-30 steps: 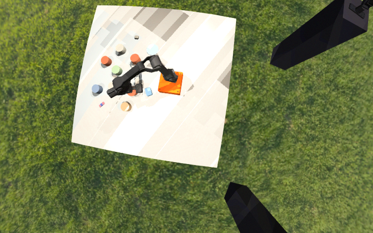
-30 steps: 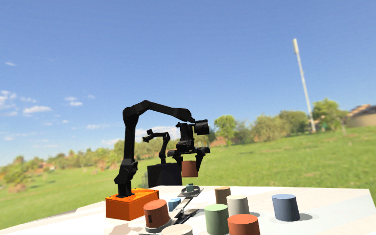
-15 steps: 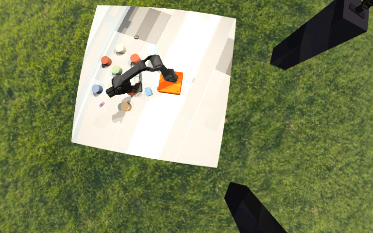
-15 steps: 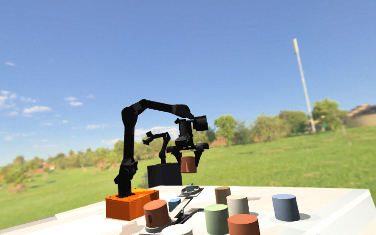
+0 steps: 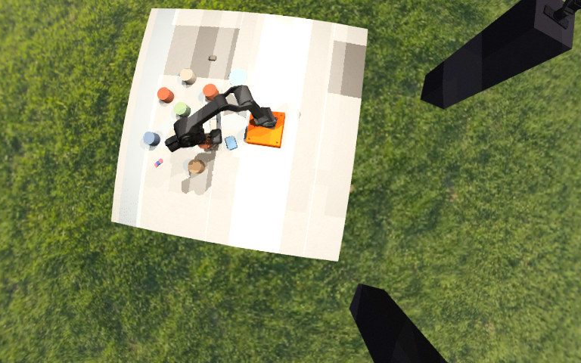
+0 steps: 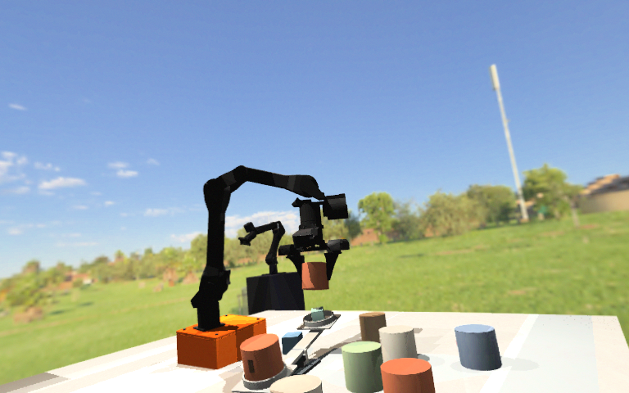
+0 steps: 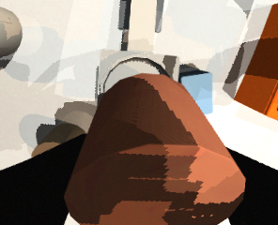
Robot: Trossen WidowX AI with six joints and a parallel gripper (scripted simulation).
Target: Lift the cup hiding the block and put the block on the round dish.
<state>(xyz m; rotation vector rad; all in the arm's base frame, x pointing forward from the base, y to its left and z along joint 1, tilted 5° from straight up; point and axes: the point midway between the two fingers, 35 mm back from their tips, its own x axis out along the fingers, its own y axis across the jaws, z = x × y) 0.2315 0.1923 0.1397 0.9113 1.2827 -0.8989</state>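
My gripper [image 6: 314, 273] [image 7: 148, 144] is shut on an orange-red cup [image 6: 314, 277] [image 7: 177, 164], held upright in the air above the far end of the balance [image 6: 309, 339] [image 5: 212, 123]. A small pale green block [image 6: 317, 313] sits uncovered on that end, inside its ring; the held cup hides it in the wrist view. The other orange-red cup [image 5: 210, 91] [image 6: 262, 358] stands on the near end and shows a dark mark on its side. The round pale blue dish [image 5: 237, 76] lies beyond that cup in the top view, with nothing on it.
A blue block [image 5: 231, 142] [image 6: 291, 341] [image 7: 196, 91] lies between the balance and the orange base [image 5: 264, 137]. Around the balance stand green [image 5: 181, 109], red [image 5: 165, 94], blue [image 5: 150, 138], beige [image 5: 187, 75] and brown [image 5: 196, 166] cylinders, and a grey-white one [image 6: 398, 343].
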